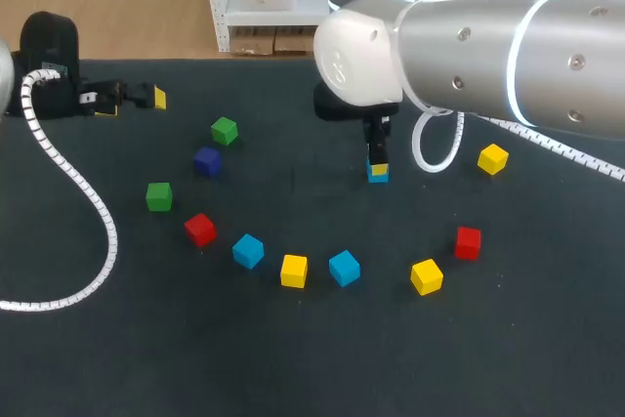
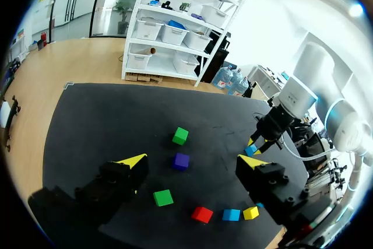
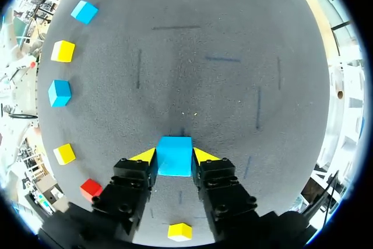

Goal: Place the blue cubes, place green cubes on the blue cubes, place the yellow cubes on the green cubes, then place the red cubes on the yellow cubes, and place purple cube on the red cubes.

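The dark counter [image 1: 293, 368] spreads beneath my right arm [image 1: 508, 46], and my right fingers [image 3: 174, 155] are clamped from both sides on a blue cube [image 3: 174, 148]. My left fingers [image 2: 192, 161] stand wide apart with nothing between them, well off to that cube's left. Also to its left lie a green cube [image 1: 224, 130], the purple cube [image 1: 206, 160] and a second green cube [image 1: 159, 196]. Nearer me than it, red cubes [image 1: 200, 229], blue cubes [image 1: 248, 251] and yellow cubes [image 1: 294, 271] curve in a loose arc. One yellow cube [image 1: 493, 158] lies to its right.
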Available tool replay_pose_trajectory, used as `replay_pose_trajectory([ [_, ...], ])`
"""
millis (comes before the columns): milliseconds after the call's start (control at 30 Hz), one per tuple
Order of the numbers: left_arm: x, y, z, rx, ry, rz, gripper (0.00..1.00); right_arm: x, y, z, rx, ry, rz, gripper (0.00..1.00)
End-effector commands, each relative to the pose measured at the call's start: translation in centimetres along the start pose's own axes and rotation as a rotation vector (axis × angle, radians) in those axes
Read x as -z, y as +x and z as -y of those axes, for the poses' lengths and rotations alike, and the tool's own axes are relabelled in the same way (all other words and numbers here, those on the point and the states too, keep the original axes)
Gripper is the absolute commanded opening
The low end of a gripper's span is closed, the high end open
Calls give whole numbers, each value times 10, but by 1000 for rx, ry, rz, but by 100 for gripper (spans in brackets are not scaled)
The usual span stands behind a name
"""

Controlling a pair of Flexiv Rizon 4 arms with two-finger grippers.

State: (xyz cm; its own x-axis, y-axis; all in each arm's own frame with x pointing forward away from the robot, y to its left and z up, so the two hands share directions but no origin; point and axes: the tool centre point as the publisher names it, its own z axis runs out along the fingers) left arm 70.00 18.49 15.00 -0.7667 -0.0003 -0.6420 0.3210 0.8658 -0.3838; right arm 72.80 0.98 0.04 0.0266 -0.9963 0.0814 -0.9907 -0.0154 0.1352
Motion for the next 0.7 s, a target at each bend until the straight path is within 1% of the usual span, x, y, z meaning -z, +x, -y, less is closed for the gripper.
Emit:
replay_pose_trajectory([
  [33,0,0,0,0,0,0,100,0,0,0,2,-3,3,29],
  [100,0,0,0,0,0,0,100,0,0,-1,4,-5,3,32],
  [133,0,0,0,0,0,0,100,0,0,-1,6,-5,2,36],
  [233,0,0,0,0,0,0,100,0,-1,-1,6,-7,4,51],
  [267,0,0,0,0,0,0,100,0,-1,-1,5,-9,7,83],
  [300,0,0,0,0,0,0,100,0,-1,-1,5,-9,7,100],
  [567,0,0,0,0,0,0,100,5,1,1,-16,-8,26,100],
  [700,0,0,0,0,0,0,100,16,4,4,-41,7,52,100],
])
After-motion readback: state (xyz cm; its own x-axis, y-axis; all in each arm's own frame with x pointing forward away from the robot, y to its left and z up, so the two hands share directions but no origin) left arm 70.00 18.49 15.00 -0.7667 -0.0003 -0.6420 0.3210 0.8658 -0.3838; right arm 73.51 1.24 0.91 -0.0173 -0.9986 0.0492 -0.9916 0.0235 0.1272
